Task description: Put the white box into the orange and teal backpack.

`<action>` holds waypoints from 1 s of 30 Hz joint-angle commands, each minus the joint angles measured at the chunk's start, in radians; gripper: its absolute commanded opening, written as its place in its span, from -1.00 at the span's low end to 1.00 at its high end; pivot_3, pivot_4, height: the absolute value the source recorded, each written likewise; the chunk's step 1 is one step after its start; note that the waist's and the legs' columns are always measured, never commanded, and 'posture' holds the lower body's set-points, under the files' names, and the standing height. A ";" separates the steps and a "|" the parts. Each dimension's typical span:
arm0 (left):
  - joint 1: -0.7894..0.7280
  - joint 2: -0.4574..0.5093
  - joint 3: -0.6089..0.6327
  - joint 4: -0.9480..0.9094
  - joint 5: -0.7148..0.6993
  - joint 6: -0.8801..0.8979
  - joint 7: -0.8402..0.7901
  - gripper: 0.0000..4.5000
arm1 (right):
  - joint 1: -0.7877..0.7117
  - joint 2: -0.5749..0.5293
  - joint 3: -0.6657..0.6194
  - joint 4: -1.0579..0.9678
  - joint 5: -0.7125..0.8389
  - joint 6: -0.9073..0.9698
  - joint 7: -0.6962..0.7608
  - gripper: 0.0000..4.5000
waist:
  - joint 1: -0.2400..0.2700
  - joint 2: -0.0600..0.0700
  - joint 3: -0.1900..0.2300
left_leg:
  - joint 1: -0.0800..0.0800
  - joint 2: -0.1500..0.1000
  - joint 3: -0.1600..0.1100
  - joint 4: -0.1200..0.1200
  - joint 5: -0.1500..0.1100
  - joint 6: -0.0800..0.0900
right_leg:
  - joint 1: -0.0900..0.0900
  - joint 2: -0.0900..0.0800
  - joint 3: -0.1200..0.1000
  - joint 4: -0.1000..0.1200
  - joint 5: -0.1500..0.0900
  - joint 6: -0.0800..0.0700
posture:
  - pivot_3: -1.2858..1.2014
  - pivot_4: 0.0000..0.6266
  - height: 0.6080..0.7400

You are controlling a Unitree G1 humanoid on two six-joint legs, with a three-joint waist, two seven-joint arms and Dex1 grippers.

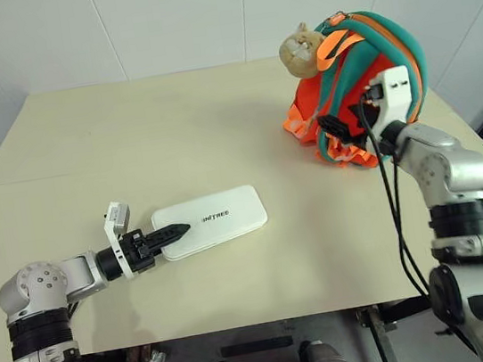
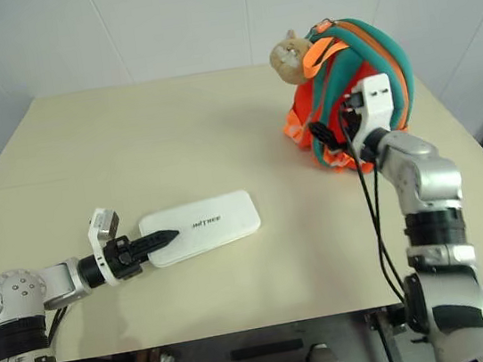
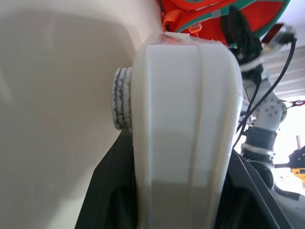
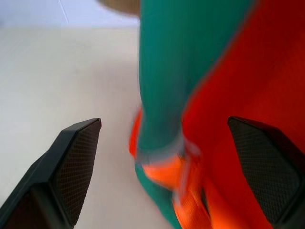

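Note:
The white box [image 1: 216, 221] lies flat near the table's front, with dark lettering on top. My left gripper [image 1: 172, 234] is shut on the box's left end; in the left wrist view the box [image 3: 186, 119] stands edge-on between the two black fingers. The orange and teal backpack [image 1: 384, 44] stands upright at the far right of the table, with a tan plush animal [image 1: 300, 51] on its upper left. Raised against the backpack's front, my right gripper [image 1: 346, 121] is open; its fingers [image 4: 76, 152] spread wide before a teal strap and the orange body [image 4: 238, 71].
The beige table [image 1: 127, 134] stretches wide between box and backpack. White walls stand behind the far edge. Black cables [image 1: 395, 213] hang along my right arm.

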 commanded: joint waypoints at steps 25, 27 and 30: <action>0.144 -0.011 0.179 -0.130 -0.021 -0.049 0.127 -0.41 | -0.049 0.055 0.097 -0.165 0.357 0.082 0.661 -0.99 | -0.043 0.000 0.000 | 0.001 0.001 -0.002 -0.001 0.001 -0.003 | -0.001 0.001 0.000 0.005 -0.001 0.001 | 0.03 -0.52 1.00; 0.154 0.010 0.186 -0.114 -0.008 -0.067 0.128 -0.41 | 0.000 0.019 0.111 -0.312 0.423 0.183 0.670 -0.99 | -0.050 0.001 0.000 | 0.001 0.001 -0.001 -0.001 0.001 -0.003 | -0.002 0.001 0.000 0.006 -0.002 0.000 | 0.03 -0.52 1.00; 0.168 0.030 0.189 -0.100 -0.003 -0.090 0.126 -0.41 | 0.045 -0.024 0.090 -0.460 0.581 0.347 0.691 -0.99 | -0.049 0.000 0.000 | 0.003 0.001 -0.001 -0.001 0.001 -0.003 | -0.002 0.001 0.000 0.008 -0.002 -0.001 | 0.03 -0.52 1.00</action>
